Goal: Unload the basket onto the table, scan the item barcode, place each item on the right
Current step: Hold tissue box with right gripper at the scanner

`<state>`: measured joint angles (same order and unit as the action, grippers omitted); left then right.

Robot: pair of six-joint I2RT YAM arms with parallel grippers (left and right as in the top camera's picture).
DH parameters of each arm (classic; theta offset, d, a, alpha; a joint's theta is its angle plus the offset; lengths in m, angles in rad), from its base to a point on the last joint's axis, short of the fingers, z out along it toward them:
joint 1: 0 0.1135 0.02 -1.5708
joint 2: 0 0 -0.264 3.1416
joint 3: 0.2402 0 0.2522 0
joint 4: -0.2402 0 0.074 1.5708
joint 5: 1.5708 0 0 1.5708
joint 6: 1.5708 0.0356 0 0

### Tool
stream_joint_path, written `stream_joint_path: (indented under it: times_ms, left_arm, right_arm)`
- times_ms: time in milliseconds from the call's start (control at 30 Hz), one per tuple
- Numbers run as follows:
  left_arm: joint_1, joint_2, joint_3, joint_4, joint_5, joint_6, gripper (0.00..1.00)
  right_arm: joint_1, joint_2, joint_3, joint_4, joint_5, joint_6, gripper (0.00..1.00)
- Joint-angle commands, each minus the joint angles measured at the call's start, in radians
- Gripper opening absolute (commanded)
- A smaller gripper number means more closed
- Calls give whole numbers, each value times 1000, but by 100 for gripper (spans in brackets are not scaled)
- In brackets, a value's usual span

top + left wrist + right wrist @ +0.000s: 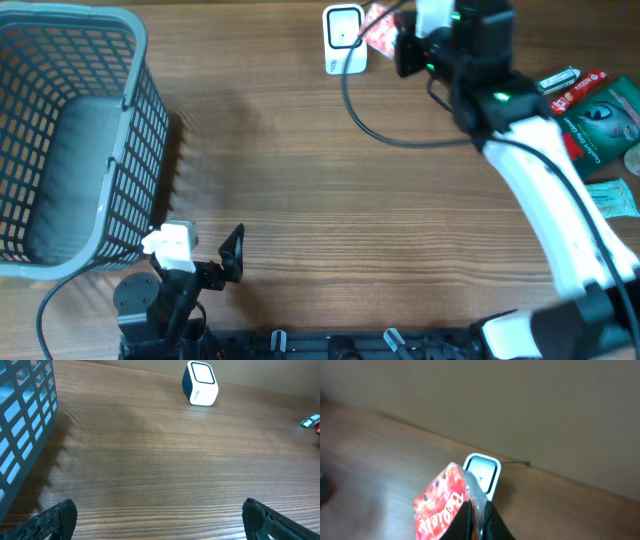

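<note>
Pinching one red packet [440, 499] in right hand [479, 512], one scanner [483, 473], one basket [152, 150], left hand [160, 519] spread

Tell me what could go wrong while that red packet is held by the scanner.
The right fingers pinch the red printed plastic packet only at its edge, so it might sag or slip and the barcode miss the white box-shaped scanner. The right arm's black cable loops near the scanner, and might snag it and drag the scanner.

Ovhd cam looks down; wrist cams low, share scanner [201, 383].
</note>
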<state>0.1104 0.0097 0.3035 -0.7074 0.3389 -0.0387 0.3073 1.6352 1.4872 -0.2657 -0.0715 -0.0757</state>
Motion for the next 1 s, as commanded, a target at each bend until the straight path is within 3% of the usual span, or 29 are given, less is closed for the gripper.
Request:
stream_joint_path:
  times_ms: [0, 233, 467, 833, 967]
  left_arm:
    - [5, -3, -4, 3, 9, 16, 100]
    - [5, -3, -4, 2, 9, 16, 100]
    - [5, -3, -4, 3, 8, 16, 100]
    - [5, -3, -4, 3, 9, 16, 100]
    - [5, -3, -4, 2, 9, 16, 100]
  right_arm:
    - [4, 161, -10, 163, 83, -30, 5]
    - [41, 464, -10, 635, 153, -98, 5]
    - [107, 622, -10, 911, 312, -160, 4]
    - [98, 665, -10, 990, 373, -195, 5]
    - [97, 648, -8, 1008, 520, -186, 4]
